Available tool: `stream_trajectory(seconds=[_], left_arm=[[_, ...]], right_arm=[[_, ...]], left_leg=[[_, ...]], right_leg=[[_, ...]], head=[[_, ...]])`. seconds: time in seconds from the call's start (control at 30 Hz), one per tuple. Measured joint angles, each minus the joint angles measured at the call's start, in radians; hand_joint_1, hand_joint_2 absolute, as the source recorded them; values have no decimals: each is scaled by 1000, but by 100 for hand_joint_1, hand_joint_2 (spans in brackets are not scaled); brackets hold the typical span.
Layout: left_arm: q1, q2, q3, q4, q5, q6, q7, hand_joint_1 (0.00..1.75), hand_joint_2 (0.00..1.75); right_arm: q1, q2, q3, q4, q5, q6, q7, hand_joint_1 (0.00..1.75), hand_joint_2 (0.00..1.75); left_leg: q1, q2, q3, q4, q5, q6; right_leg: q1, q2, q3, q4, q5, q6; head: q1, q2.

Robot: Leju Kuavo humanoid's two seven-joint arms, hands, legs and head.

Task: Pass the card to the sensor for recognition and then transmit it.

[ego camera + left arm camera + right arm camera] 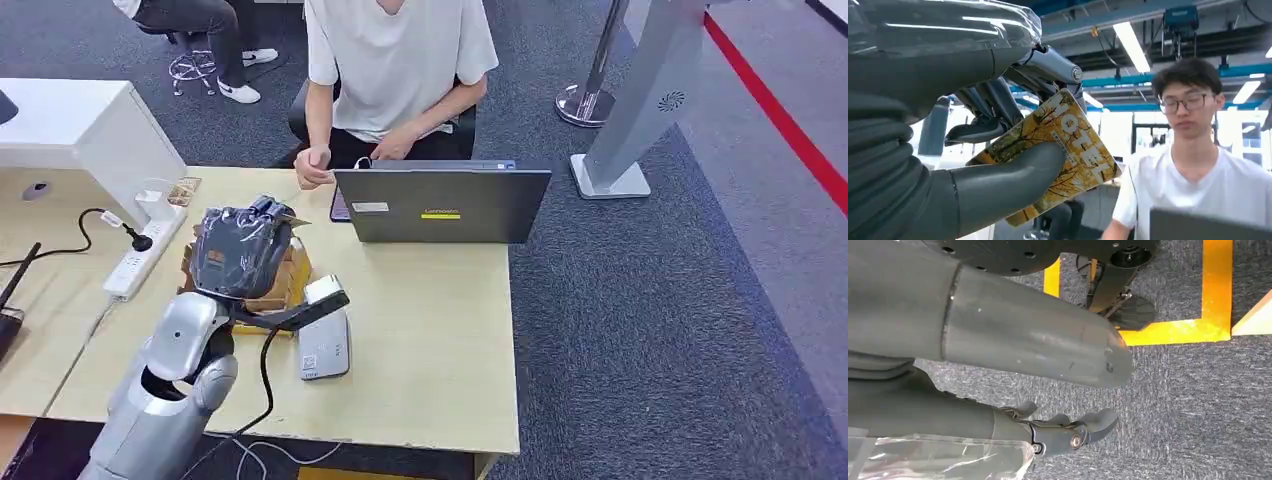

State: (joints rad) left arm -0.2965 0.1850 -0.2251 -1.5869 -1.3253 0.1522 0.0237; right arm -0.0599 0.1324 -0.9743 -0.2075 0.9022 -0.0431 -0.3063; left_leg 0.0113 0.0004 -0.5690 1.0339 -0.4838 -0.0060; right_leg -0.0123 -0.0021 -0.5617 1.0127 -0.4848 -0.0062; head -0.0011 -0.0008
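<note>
My left hand [245,248] is raised over the left part of the wooden table [440,340], palm away from the head camera. It pinches a yellow card [1058,145] printed with autumn trees and the word HOTEL between thumb [1003,185] and fingers. The white card sensor [325,345] lies flat on the table just right of my forearm, with a black arm-like part of my left hand [300,312] over it. My right hand [1048,432] hangs over grey carpet, holding nothing, fingers loosely apart.
A person in a white shirt [395,60] sits across the table behind an open grey laptop [440,203]. A white power strip [140,255] with cables lies at the left. A cardboard box [290,280] sits under my left hand. A grey pillar base [610,175] stands at the right.
</note>
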Motion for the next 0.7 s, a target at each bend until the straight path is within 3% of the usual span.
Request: stream_trajectory(seconds=[0.1,0.2,0.37,0.53,0.57,0.7], left_arm=[[-86,26,3,18,-107,0,53,175,175],[-193,47,22,110,-169,-2,90,175,175],[-299,55,34,263,-182,-2,127,175,175],[-328,59,48,343,-180,2,138,175,175],[-328,59,49,351,-179,2,138,0,175],[-328,60,50,369,-175,-2,137,0,175]], right_arm=[[-5,0,2,0,19,3,11,0,0],[-10,2,5,0,30,5,20,0,0],[-17,3,8,0,38,10,25,0,0],[-20,6,8,0,38,10,24,0,0],[-20,7,8,0,38,10,24,0,0],[-20,7,8,0,38,8,24,0,0]], left_leg=[[0,0,-2,0,2,-1],[0,0,-2,0,3,-1],[0,0,-2,0,4,-2],[0,0,-3,0,4,-2],[0,0,-3,0,4,-2],[0,0,-3,0,4,-2]], right_leg=[[0,0,-2,0,1,0],[0,0,-2,1,2,0],[0,0,-2,1,3,0],[0,1,-3,1,3,0],[0,0,-3,1,3,0],[0,1,-3,1,3,0]], head=[[0,0],[0,0],[0,0],[0,0],[0,0],[0,0]])
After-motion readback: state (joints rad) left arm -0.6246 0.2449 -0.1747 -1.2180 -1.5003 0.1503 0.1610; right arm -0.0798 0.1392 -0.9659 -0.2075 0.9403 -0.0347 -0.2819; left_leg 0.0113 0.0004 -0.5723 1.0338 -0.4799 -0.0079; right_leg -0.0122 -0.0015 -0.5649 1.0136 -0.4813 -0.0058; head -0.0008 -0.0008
